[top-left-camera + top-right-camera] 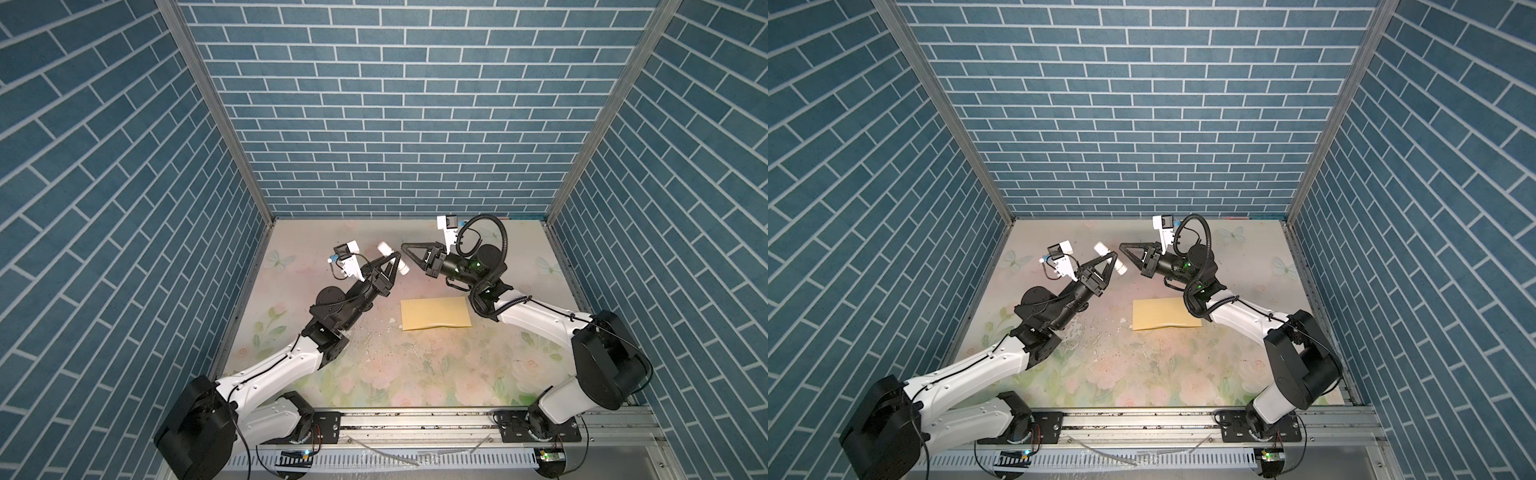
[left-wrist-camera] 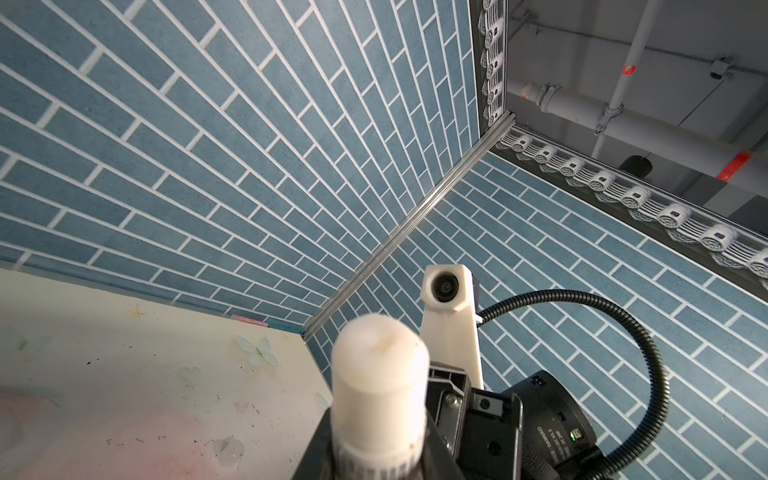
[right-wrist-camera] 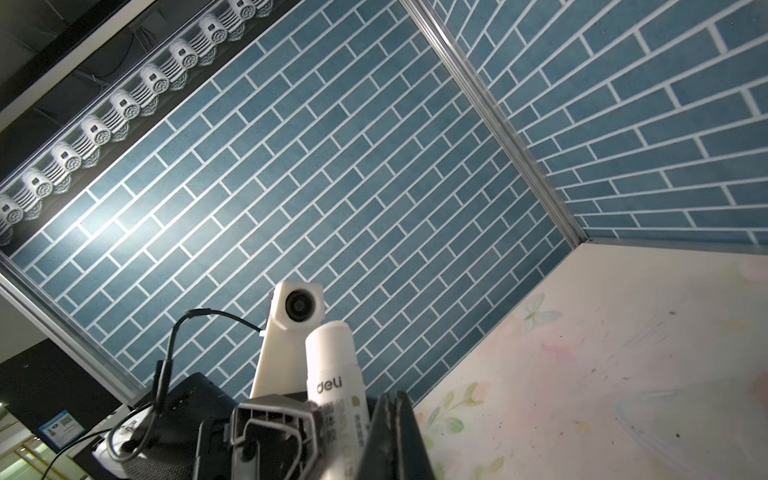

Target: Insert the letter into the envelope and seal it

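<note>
- The plain mustard-yellow paper envelope (image 1: 435,313) lies flat on the floral-printed tabletop (image 1: 374,374), right of centre, with its far right corner under the right arm. A fold line runs along its near long edge. You cannot tell from here whether it is sealed.
- The tan bordered letter shows in no view. You cannot tell whether it is inside.
- Handling, as a judgement: the envelope is thin, light, limp paper that sits flush with the table. Take it at a free corner or edge, or pin it flat, and expect it to slide if you push it.
- Further back, the left gripper (image 1: 395,259) is clamped across the barrel of a white plastic glue stick (image 1: 385,250), held clear of the table.
- The right gripper (image 1: 404,247) has its jaws closed on nothing. Its tip is just beside the stick, and you cannot tell whether it touches.
- Only the top views show the envelope (image 1: 1165,313), because both wrist views look up at the blue brick walls.
- The right wrist view alone shows the "deli" lettering on the stick (image 3: 332,365). The left wrist view shows its end (image 2: 380,365) close and blurred.
</note>
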